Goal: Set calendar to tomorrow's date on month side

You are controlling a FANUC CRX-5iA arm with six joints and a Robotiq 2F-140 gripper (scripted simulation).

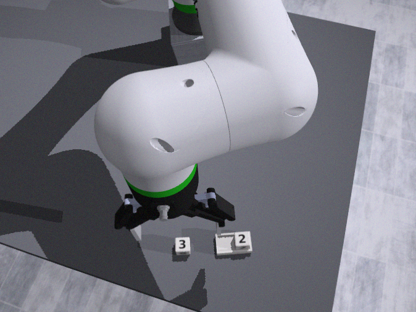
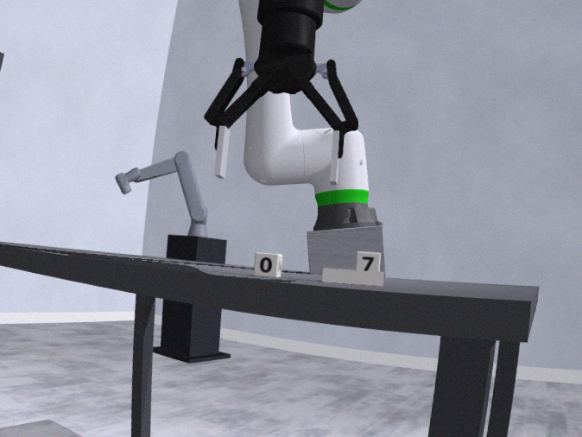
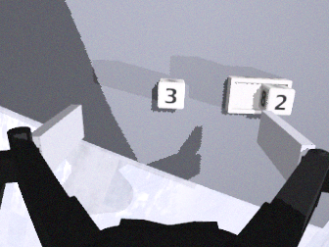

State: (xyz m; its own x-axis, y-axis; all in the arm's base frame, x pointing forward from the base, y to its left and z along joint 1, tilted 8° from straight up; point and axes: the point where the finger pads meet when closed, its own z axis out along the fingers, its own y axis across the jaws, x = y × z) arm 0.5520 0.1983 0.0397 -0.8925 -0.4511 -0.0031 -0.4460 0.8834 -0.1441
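The loose cube (image 1: 182, 246) (image 2: 266, 264) (image 3: 170, 94) lies flat on the table left of the tray, 3 on top and an upright 0 towards the exterior camera. The tray (image 1: 231, 252) (image 2: 347, 276) (image 3: 246, 96) holds the other cube (image 1: 242, 239) (image 2: 368, 262) (image 3: 280, 100) in its right part, 2 on top, an upright 7 towards the exterior camera and an 8 on its left side in the wrist view. The tray's left part is empty. No month's name is readable. My gripper (image 1: 178, 232) (image 2: 276, 180) (image 3: 170, 123) is wide open and empty, high above the table.
The table's near edge (image 1: 100, 279) runs in front of the loose cube and the tray. My white arm (image 1: 201, 110) covers much of the table in the top view. A grey robot arm (image 2: 187, 187) on a black pedestal stands in the background.
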